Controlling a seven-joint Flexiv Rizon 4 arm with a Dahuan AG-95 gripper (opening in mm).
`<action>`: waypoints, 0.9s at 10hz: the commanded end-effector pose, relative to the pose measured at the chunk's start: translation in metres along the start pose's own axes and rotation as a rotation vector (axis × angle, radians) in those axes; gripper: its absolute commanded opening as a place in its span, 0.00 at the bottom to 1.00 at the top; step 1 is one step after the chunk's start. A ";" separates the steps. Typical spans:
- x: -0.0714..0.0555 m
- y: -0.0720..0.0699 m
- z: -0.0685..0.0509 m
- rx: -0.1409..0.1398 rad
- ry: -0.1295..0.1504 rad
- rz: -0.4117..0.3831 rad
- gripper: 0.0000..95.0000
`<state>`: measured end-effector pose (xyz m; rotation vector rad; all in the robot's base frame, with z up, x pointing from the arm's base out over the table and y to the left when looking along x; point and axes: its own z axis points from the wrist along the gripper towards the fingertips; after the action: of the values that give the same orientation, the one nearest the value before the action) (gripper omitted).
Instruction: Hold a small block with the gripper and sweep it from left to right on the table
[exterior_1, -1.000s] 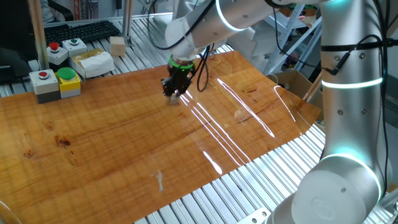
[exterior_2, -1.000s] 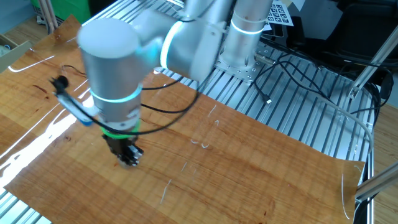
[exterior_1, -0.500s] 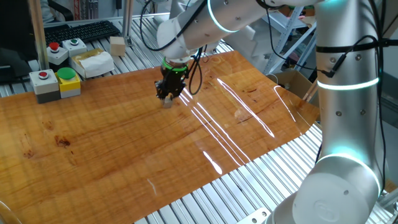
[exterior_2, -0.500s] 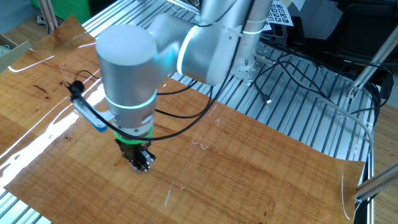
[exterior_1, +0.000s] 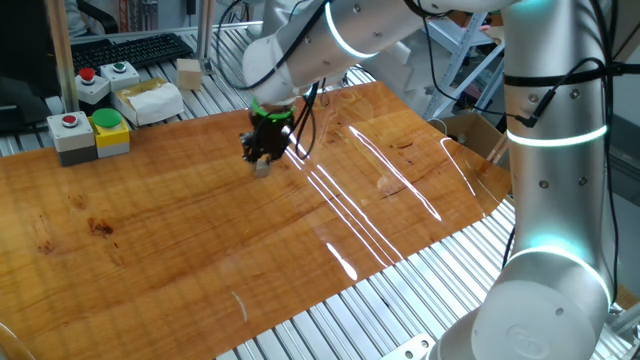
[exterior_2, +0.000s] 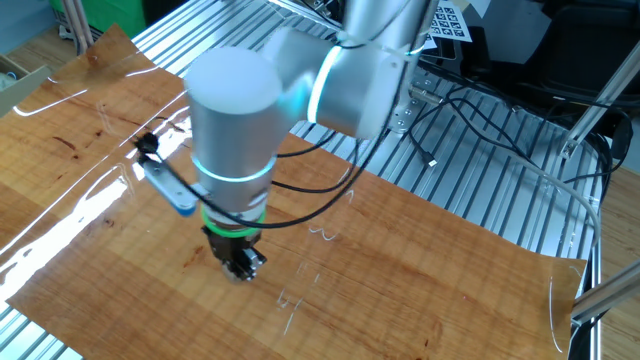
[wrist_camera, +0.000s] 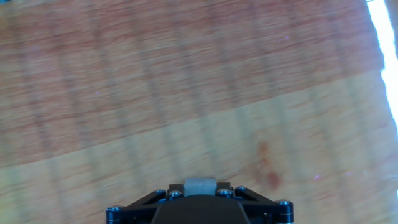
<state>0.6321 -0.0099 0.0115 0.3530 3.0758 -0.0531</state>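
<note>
Small block (exterior_1: 262, 167) sits pinched between the black fingertips of the hand (exterior_1: 263, 160), its pale underside down at the surface of the desk (exterior_1: 200, 250); whether it truly touches the wood cannot be told from one fixed view, though it looks level with the board; in the hand view the small block (wrist_camera: 199, 185) shows as a pale grey-beige sliver just ahead of the hand (wrist_camera: 199, 198), held at the middle of the black finger frame, with striped orange-brown wood filling everything beyond it and a small reddish stain a little to the right of the hand; in the other fixed view the hand (exterior_2: 243, 268) hangs straight down from a thick silver wrist with a green ring, fingertips pressed close on something pale at the desk (exterior_2: 400, 260), though the block itself is too small there to pick out clearly; a blue-tipped cable fitting (exterior_2: 170, 188) juts from the wrist just above the hand; bright glare streaks (exterior_1: 345, 190) run across the board beside the hand on its far side from the boxes; well apart from the hand, off the desk's edge on ribbed slats, stand a grey box with a green button (exterior_1: 110, 130), a grey box with a red button (exterior_1: 70, 135) and a larger pale wooden block (exterior_1: 188, 72).
</note>
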 end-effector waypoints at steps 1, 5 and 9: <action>-0.001 0.006 0.005 -0.038 0.009 0.006 0.00; 0.006 0.016 -0.004 -0.021 0.011 -0.014 0.20; 0.010 0.021 0.002 -0.010 0.007 0.013 0.80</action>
<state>0.6270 0.0131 0.0074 0.3764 3.0787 -0.0385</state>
